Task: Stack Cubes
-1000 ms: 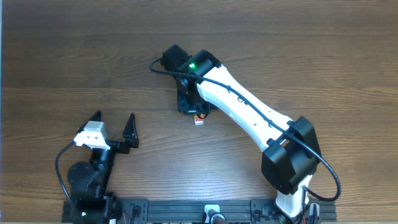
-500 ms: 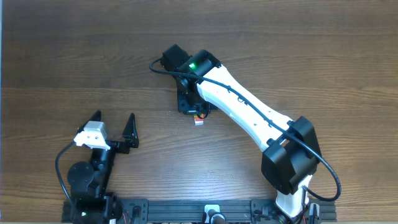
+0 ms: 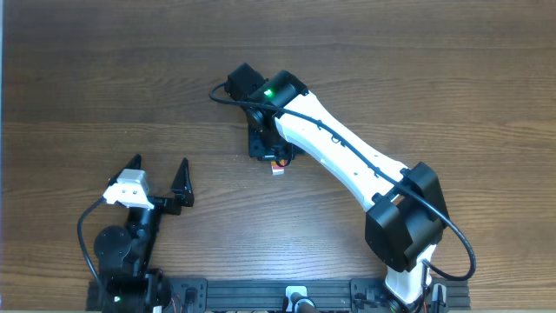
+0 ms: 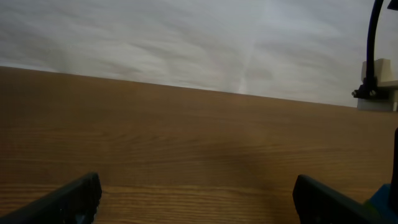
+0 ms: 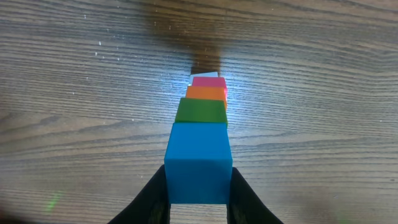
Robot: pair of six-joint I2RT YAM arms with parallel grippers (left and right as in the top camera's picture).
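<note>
Nothing has moved over the last second: both arms and the cubes lie as we logged them. Item, right gripper [image 5: 199, 200]: reached to mid-table, pointing down, fingers clamped on two opposite side faces of the blue cube [image 5: 199, 163]. Item, blue cube: topmost of the stack [image 3: 278, 167], directly over the green cube [image 5: 201, 111]; we cannot tell whether the two already touch. Beneath, in order: orange cube [image 5: 206, 93], pink cube [image 5: 209, 81]. We read the grip as there to square blue over green before letting go. The lower cubes look stepped along one line, though looking down the column may account for that. Item, left gripper [image 3: 159, 162]: raised by its own base, well apart from the stack, fingers spread wide, holding nothing. We judge it is placed there so it cannot knock the column. Item, table [image 3: 87, 69]: wood, bearing the stack. We judge release to be the step in hand, with the task near done.
</note>
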